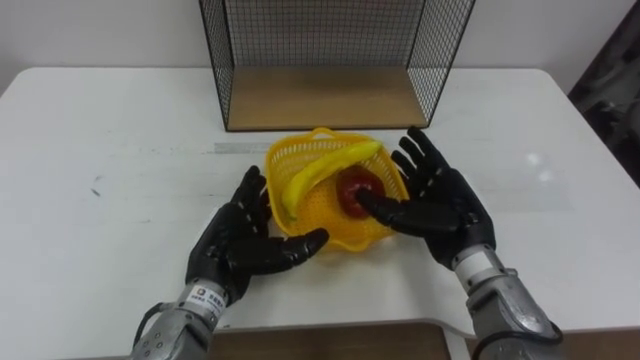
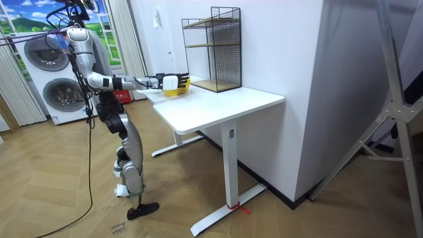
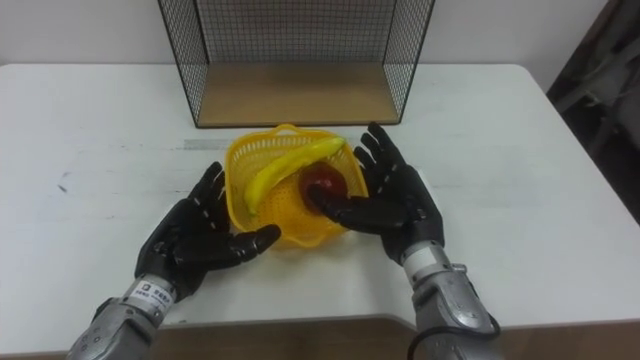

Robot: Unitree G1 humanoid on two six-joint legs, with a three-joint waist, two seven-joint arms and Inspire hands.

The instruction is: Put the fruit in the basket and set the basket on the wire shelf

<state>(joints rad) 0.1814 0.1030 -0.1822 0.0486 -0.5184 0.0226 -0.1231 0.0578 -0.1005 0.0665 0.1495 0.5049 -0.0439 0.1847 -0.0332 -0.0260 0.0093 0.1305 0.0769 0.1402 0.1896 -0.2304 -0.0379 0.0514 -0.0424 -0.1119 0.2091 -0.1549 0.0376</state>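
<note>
A yellow plastic basket (image 1: 310,155) (image 3: 262,222) stands on the white table (image 1: 120,130), just in front of the wire shelf (image 1: 330,55). A yellow banana (image 1: 325,170) (image 3: 285,165) and a red apple (image 1: 355,190) (image 3: 322,180) lie inside it. My left hand (image 1: 245,240) (image 3: 200,235) is open at the basket's left side, thumb under its front rim. My right hand (image 1: 435,200) (image 3: 390,195) is open against the right side, its thumb reaching over the rim toward the apple. In the room view I stand at the table's long side with both arms stretched to the basket (image 2: 177,84).
The wire shelf (image 3: 295,50) has a wooden floor board (image 1: 320,98) and an open front facing me. The table's near edge (image 1: 330,328) runs close under my wrists. Washing machines (image 2: 46,79) stand behind me in the room view.
</note>
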